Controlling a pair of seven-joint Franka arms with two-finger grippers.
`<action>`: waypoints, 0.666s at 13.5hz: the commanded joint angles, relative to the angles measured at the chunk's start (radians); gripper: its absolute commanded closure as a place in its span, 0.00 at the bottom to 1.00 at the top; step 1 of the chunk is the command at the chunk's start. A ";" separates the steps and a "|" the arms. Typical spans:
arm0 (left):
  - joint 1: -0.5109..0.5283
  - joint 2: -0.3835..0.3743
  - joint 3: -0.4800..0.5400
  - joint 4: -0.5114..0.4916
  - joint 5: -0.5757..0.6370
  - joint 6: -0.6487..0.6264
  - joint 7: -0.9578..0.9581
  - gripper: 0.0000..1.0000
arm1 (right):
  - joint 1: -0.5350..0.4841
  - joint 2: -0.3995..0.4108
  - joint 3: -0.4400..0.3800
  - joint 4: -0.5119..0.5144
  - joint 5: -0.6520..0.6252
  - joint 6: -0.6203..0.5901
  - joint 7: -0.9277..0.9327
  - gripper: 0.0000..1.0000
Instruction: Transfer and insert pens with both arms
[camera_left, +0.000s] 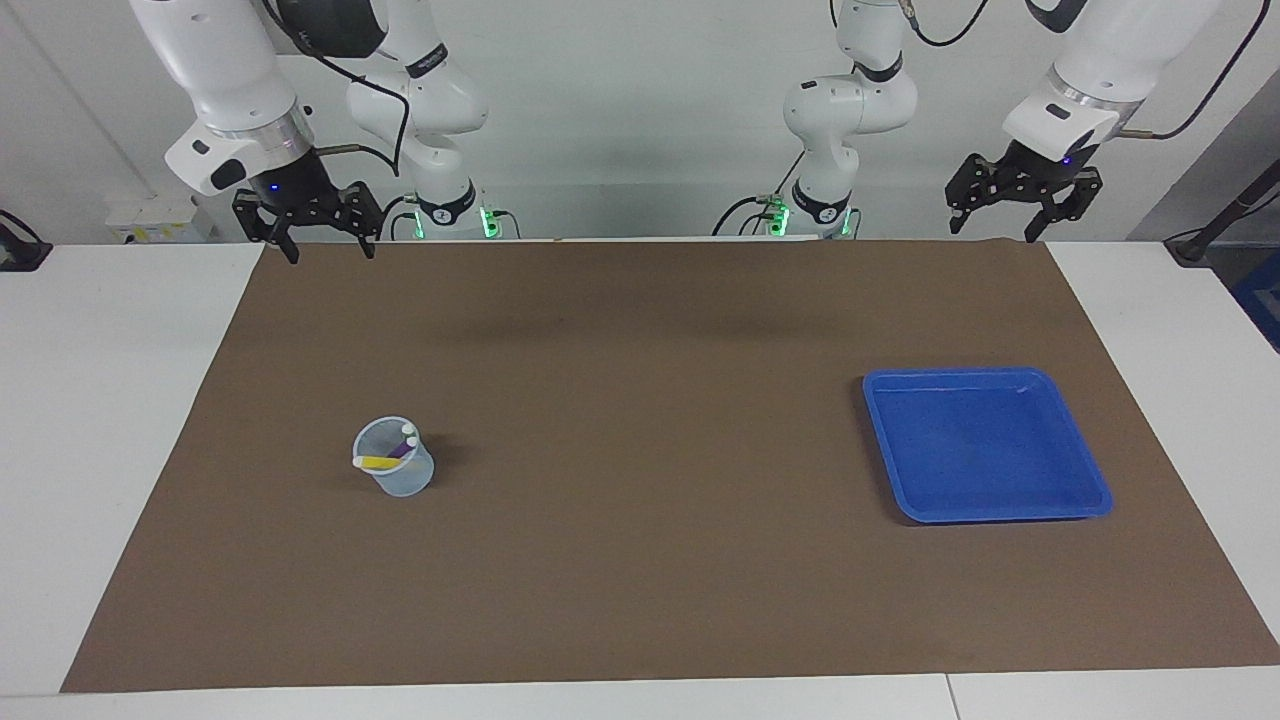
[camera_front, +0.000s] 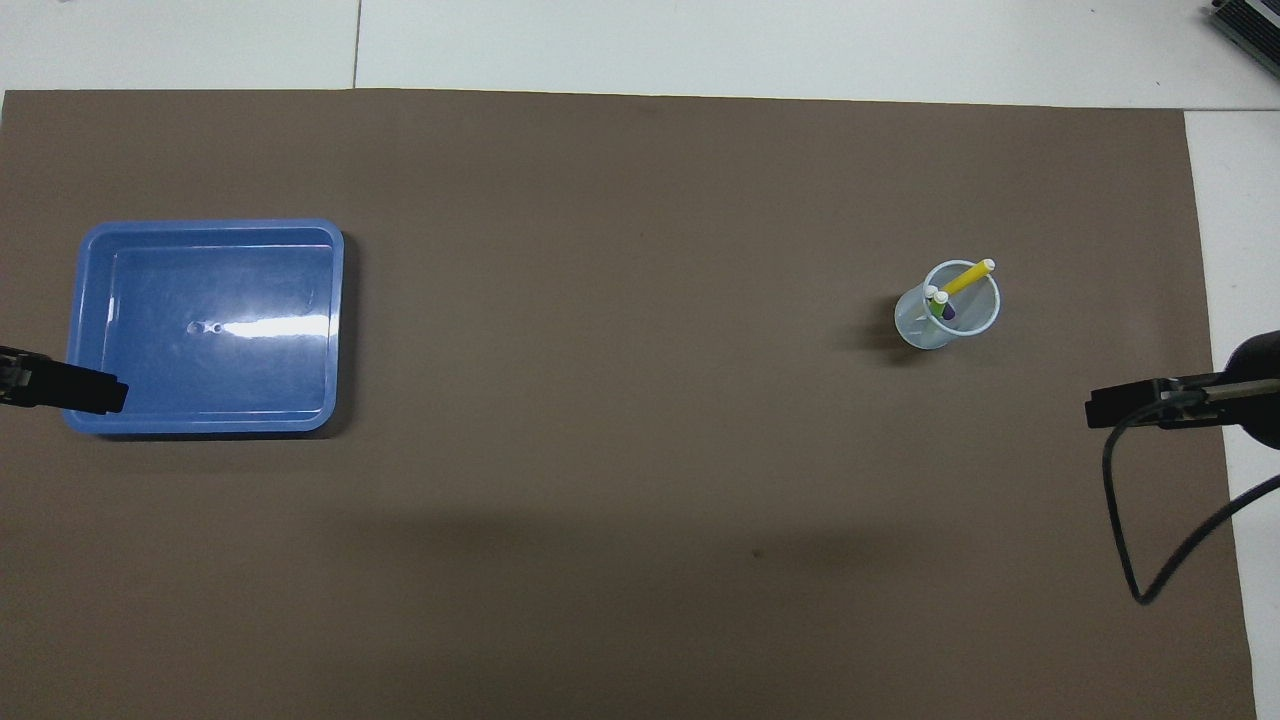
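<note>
The three pens stand together in a clear plastic cup (camera_left: 405, 482) on the brown mat, toward the right arm's end of the table. The yellow pen (camera_left: 380, 462) leans across the rim, and the purple pen (camera_left: 402, 449) stands beside it. In the overhead view the cup (camera_front: 915, 325) holds the yellow pen (camera_front: 968, 277), the green pen (camera_front: 937, 305) and the purple pen (camera_front: 948, 313), pale caps up. My right gripper (camera_left: 328, 247) hangs open and empty over the mat toward the right arm's end. My left gripper (camera_left: 996, 227) hangs open and empty over the mat at the left arm's end.
An empty blue tray (camera_left: 985, 445) lies on the brown mat (camera_left: 640, 400) toward the left arm's end; it also shows in the overhead view (camera_front: 205, 325). White table (camera_left: 110, 420) borders the mat on both ends.
</note>
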 joint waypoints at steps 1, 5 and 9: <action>-0.007 -0.017 0.002 -0.012 0.025 -0.010 -0.011 0.00 | 0.011 0.013 0.002 0.061 0.006 -0.049 0.019 0.00; -0.005 -0.017 0.002 -0.012 0.023 -0.010 -0.011 0.00 | 0.005 0.037 0.000 0.111 0.025 -0.079 0.030 0.00; -0.007 -0.017 0.002 -0.012 0.023 -0.010 -0.011 0.00 | 0.001 0.054 -0.006 0.131 0.025 -0.106 0.064 0.00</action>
